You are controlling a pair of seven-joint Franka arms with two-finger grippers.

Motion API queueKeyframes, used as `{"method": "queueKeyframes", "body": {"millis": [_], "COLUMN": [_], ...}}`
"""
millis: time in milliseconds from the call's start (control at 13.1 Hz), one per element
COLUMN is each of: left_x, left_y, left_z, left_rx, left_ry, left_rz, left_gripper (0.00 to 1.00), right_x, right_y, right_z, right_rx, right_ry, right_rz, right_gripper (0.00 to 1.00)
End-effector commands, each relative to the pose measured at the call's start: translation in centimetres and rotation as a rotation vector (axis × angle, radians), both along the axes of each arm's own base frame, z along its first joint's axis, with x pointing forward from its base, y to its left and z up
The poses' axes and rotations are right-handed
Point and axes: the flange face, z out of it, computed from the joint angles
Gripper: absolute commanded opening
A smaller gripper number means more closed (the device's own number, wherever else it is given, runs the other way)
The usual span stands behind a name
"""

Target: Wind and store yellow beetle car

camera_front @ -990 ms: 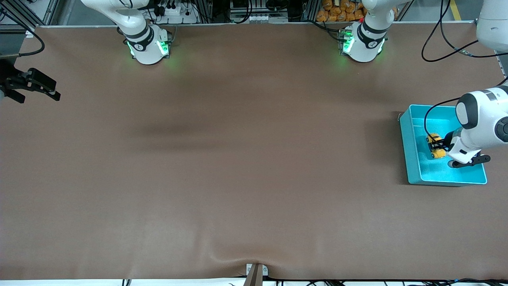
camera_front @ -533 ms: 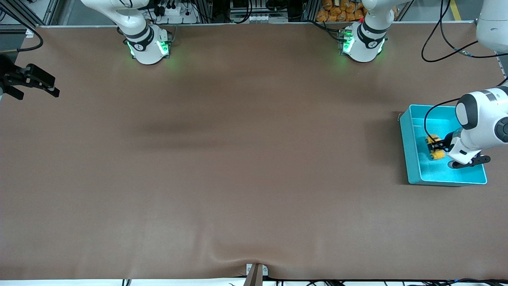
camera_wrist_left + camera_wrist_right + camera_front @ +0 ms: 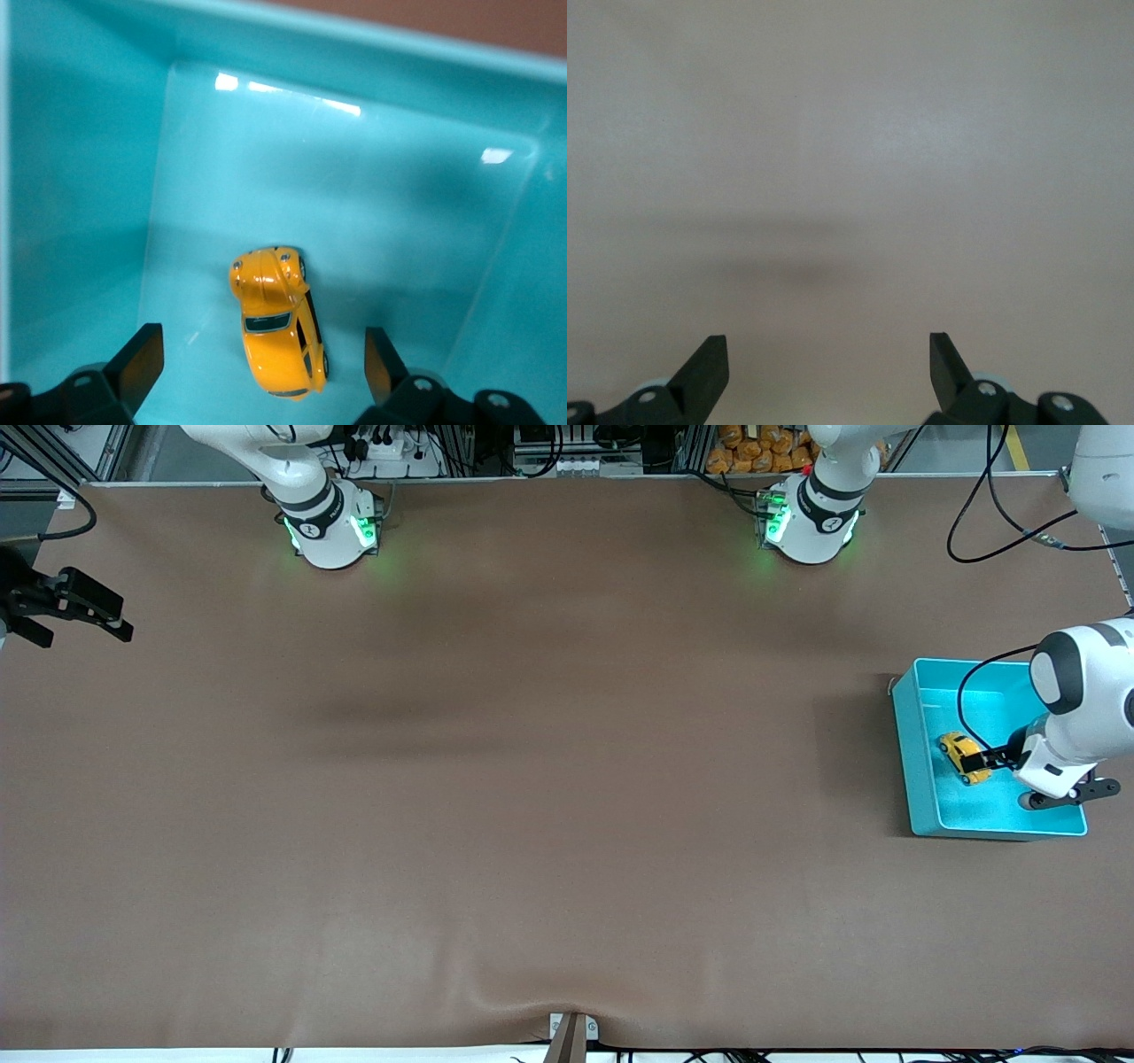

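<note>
Brown tabletop (image 3: pixel 532 779), teal bin (image 3: pixel 917 779) at the left arm's end. Car (image 3: pixel 963 756) lies on the bin floor, upright, its long axis running between the spread fingers of the left claw (image 3: pixel 264 359), which hangs just above it, released. Right claw (image 3: pixel 75 607) waits, open, well apart.

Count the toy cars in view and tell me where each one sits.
1. The yellow beetle car lies on the floor of the teal bin at the left arm's end of the table, below the open left gripper, which does not touch it. No other car shows.
</note>
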Motion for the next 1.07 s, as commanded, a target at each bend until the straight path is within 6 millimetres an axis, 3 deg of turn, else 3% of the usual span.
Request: {"method": "queueKeyframes", "body": {"millis": [0,152,457,609,762,990], "left_x": [-0.2,0.3,2.1,1.9,1.0,-0.3], "left_y": [-1.8,-4.0,-10.4,-12.8,-15.0,-17.4], "left_z": [5.4,10.0,22.6,27.9,31.1,33.6], "left_rx": [0.03,0.045,0.021,-0.036,-0.076,-0.125], "left_ry": [-0.022,-0.017,0.079,0.051,0.01,-0.017], "left_rz": [-0.028,-0.057,-0.077,-0.08,-0.101,-0.117], "left_gripper": [1.0,1.0,1.0,1.0,1.0,1.0], "right_x": [-0.4,-0.4,-0.3,-0.3,-0.3,-0.3], "right_y": [0.4,0.4,0.6,0.6,0.6,0.7], "right_z": [0.6,0.6,0.5,0.5,0.6,0.6], "right_rx": [0.001,0.001,0.001,0.003,0.002,0.002], "right_ry": [-0.001,-0.004,-0.004,-0.008,-0.009,-0.011], "right_rz": [-0.013,-0.011,-0.008,-0.007,-0.007,-0.005], "right_gripper": [1.0,1.0,1.0,1.0,1.0,1.0]}}
